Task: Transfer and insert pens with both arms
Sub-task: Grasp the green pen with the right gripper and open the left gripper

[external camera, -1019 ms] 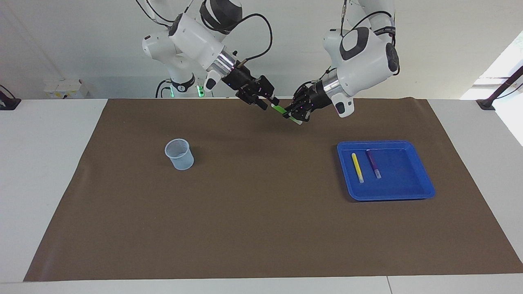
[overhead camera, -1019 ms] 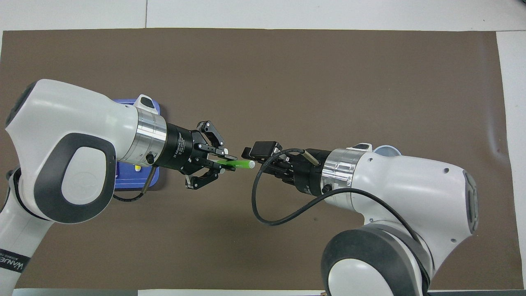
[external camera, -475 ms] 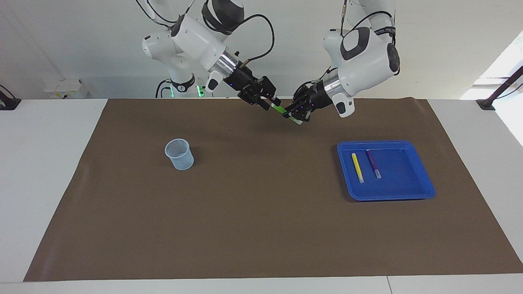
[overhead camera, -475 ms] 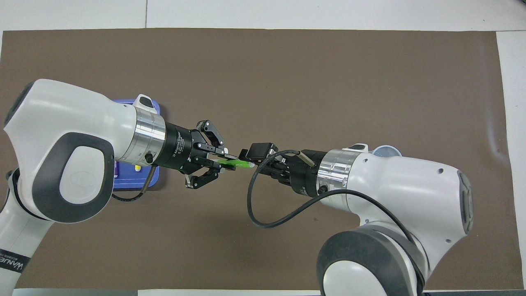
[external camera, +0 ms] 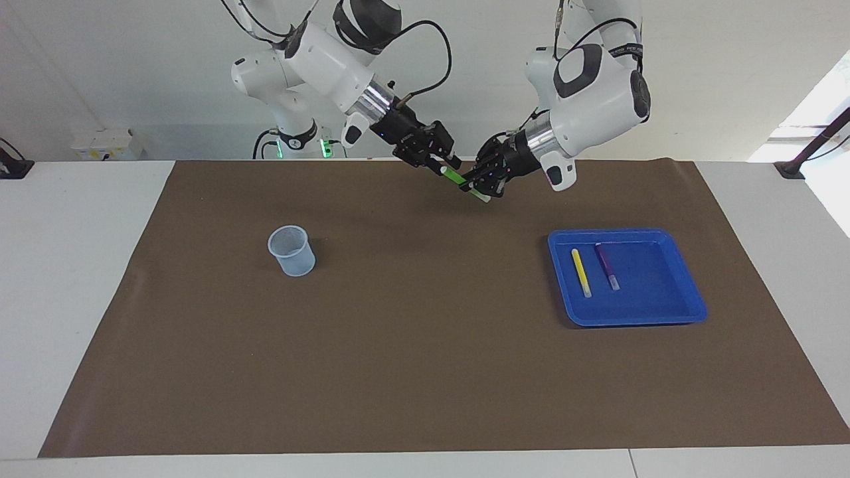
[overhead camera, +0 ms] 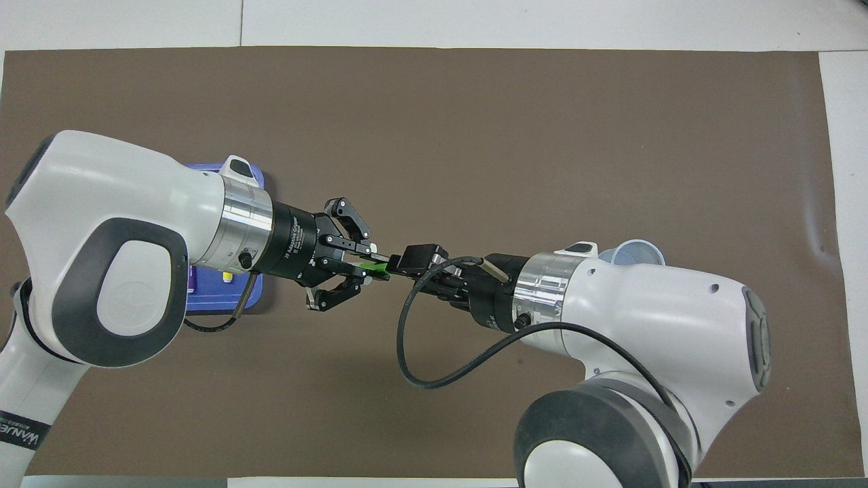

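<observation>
Green pen (external camera: 454,176) pinched in left gripper (external camera: 479,186); right gripper (external camera: 443,163) at its tip, closure unclear.

a robotics lab is being shown: two white arms (external camera: 584,86) are being mounted at a white table (external camera: 80,279), which is being covered by a brown mat (external camera: 425,372); a bare white wall (external camera: 133,66) is being seen, with black cables (external camera: 435,50) hanging.

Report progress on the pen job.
Done: nothing sits in the cup yet. In hand: the left pincer holds the green pen over the mat, with the right pincer at its free end for the handover. Left: yellow pen and purple pen lie in the tray.
</observation>
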You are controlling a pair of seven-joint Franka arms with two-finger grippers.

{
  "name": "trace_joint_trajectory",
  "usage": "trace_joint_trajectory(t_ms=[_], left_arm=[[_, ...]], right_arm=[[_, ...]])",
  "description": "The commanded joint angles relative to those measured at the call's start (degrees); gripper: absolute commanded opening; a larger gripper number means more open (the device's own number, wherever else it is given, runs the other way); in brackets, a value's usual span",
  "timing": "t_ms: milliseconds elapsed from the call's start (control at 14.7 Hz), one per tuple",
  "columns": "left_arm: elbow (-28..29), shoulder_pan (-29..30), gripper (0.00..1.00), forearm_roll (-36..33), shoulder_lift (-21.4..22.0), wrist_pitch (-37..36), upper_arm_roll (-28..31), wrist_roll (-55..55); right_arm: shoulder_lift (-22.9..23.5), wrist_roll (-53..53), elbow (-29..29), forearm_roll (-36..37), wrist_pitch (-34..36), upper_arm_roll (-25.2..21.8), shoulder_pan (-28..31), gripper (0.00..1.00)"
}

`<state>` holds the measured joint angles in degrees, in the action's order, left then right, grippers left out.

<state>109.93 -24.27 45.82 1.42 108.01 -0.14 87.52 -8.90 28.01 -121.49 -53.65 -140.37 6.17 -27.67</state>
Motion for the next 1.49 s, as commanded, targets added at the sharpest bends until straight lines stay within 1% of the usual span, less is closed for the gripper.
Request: trace_joint_trajectory(t_ms=[0, 136, 340, 407, 611, 679, 747, 815, 951, 1019, 1290, 1426], left_arm=[[2.0, 0.5, 0.0, 1.4, 1.9, 0.1, 0.0, -1.3], [2.0, 0.5, 0.0, 1.4, 1.9, 0.1, 0.0, -1.3], [2.0, 0.5, 0.0, 1.4, 1.9, 0.0, 0.0, -1.3], [2.0, 0.5, 0.0, 1.4, 1.9, 0.1, 0.0, -1.3], [2.0, 0.5, 0.0, 1.4, 1.9, 0.0, 0.0, -1.4], [2.0, 0.5, 0.0, 1.4, 1.9, 0.0, 0.0, -1.4], [2.0, 0.5, 0.0, 1.4, 1.9, 0.1, 0.0, -1.4], [2.1, 0.5, 0.0, 1.4, 1.9, 0.1, 0.0, -1.4], [1.8, 0.5, 0.0, 1.3, 1.8, 0.0, 0.0, -1.6], [1.4, 0.4, 0.99, 1.1, 1.6, 0.2, 0.2, -2.1], [1.3, 0.5, 1.0, 1.0, 1.8, 0.3, 0.3, -2.4], [1.3, 0.4, 1.0, 0.5, 1.8, 0.3, 0.3, -2.7]], right_arm=[[0.6, -0.1, 0.7, 1.3, -0.5, 0.0, 0.2, 0.5], [0.6, -0.1, 0.7, 1.3, -0.5, 0.0, 0.2, 0.5], [0.7, -0.3, 0.7, 1.2, -0.5, 0.0, 0.4, 0.33], [0.7, -0.3, 0.7, 1.2, -0.5, 0.0, 0.5, 0.29], [0.7, -0.2, 0.7, 1.2, -0.5, 0.0, 0.6, 0.1], [0.7, 0.0, 0.7, 1.2, -0.5, 0.0, 0.6, 0.07], [0.7, 0.0, 0.7, 1.2, -0.5, 0.0, 0.6, 0.05], [0.7, 0.0, 0.7, 1.2, -0.5, 0.0, 0.6, 0.0], [0.7, 0.0, 0.8, 1.2, -0.4, 0.0, 0.6, 0.0], [0.7, 0.2, 0.8, 1.3, -0.4, 0.0, 0.6, 0.0], [0.7, 0.0, 0.8, 1.3, 0.0, -0.1, 0.7, 0.0], [0.6, -0.6, 0.8, 1.4, 1.8, -0.2, 1.6, 0.0]])
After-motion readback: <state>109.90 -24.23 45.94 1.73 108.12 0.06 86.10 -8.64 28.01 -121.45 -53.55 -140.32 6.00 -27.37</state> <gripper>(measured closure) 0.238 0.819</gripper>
